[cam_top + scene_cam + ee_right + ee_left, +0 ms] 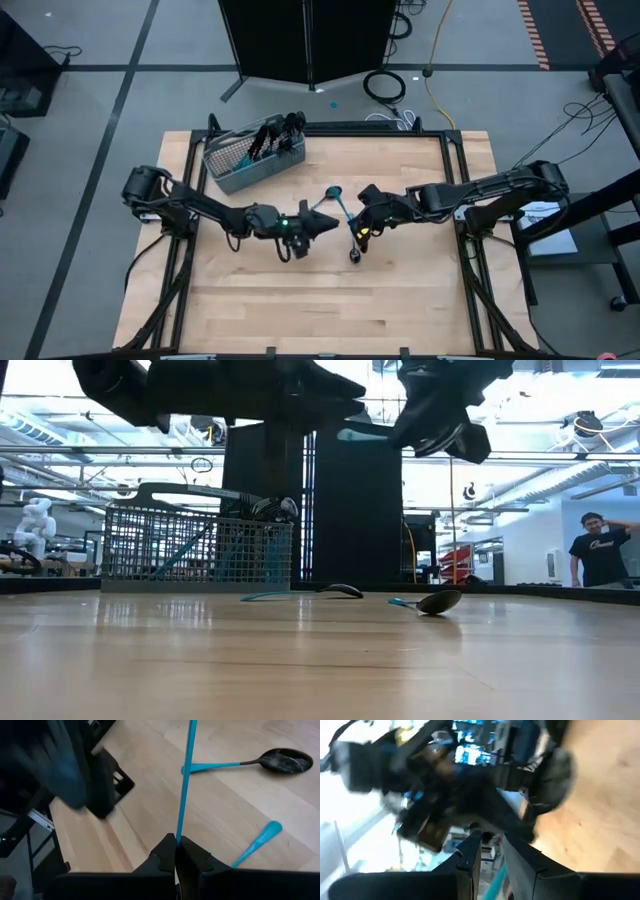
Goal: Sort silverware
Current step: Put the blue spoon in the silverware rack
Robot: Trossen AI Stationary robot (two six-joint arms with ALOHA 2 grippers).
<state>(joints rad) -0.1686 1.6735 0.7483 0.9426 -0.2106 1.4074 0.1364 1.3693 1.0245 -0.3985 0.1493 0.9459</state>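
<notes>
Pale wood table (400, 300) under you holds a mesh basket (250, 160) of silverware (275, 135) at the back left. Your right gripper (176, 842) is clamped on a blue handle (186, 775), lifted clear, probably to carry it to its group. Its wrist view shows that pinch. Two spoons (277, 761) lie below. Your left gripper (325, 225) is nearby, part open, and whether it holds anything cannot be told.

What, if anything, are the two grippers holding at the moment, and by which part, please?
The right gripper is shut on the light-blue handle of one utensil. Whether the left gripper holds anything cannot be told.
</notes>
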